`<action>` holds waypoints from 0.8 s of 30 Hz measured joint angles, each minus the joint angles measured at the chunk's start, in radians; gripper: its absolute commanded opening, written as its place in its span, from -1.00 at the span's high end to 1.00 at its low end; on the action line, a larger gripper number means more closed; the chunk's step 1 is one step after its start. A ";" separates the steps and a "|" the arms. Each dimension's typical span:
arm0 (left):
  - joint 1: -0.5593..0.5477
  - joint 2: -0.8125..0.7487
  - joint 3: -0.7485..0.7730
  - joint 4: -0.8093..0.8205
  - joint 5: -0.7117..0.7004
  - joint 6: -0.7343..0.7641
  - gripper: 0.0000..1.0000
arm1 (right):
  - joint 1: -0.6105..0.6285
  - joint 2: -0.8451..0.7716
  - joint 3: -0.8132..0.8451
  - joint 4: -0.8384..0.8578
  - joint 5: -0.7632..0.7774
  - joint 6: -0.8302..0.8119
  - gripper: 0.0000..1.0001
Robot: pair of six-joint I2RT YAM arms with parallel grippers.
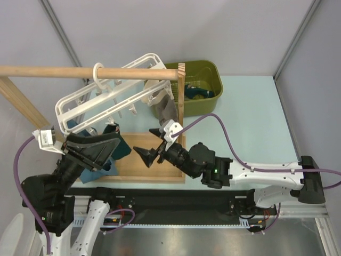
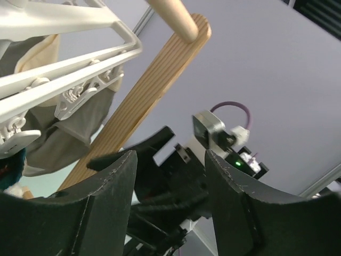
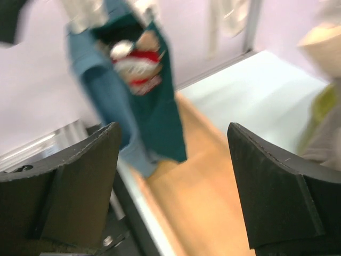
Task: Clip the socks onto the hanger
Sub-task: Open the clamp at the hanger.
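Note:
The white hanger (image 1: 114, 98) hangs by its ring hook from the wooden rod, and its barred frame and clip pegs (image 2: 69, 80) fill the upper left of the left wrist view. A dark teal sock with a red-and-white patch (image 3: 139, 101) dangles from a peg. Another teal sock (image 1: 196, 94) lies in the green bin. A grey-beige sock (image 1: 166, 108) is clipped at the hanger's right end. My left gripper (image 1: 113, 141) is open under the hanger, beside the teal sock, with nothing between its fingers (image 2: 109, 202). My right gripper (image 1: 146, 142) is open and empty, facing the hanging teal sock.
The wooden rack has a rod (image 1: 64, 71), an upright post (image 1: 181, 101) and a flat base board (image 1: 154, 165). An olive-green bin (image 1: 213, 72) stands behind the post. Grey partition walls close in the light blue table (image 1: 245, 122).

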 measured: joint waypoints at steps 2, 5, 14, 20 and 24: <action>0.000 -0.022 0.000 0.007 -0.018 -0.017 -0.24 | -0.041 0.005 0.004 0.023 -0.009 -0.024 -0.70; 0.000 -0.053 0.000 0.006 -0.037 -0.035 -0.28 | -0.084 0.035 0.031 0.068 -0.010 -0.073 -0.68; 0.000 -0.089 0.000 -0.003 -0.046 -0.054 -0.33 | -0.093 0.214 0.091 0.315 0.010 -0.280 -0.45; 0.000 -0.089 0.002 -0.006 -0.036 -0.059 -0.33 | -0.088 0.309 0.134 0.422 0.054 -0.406 -0.25; 0.000 -0.089 0.005 -0.008 -0.023 -0.059 -0.34 | -0.087 0.315 0.135 0.486 0.078 -0.471 -0.13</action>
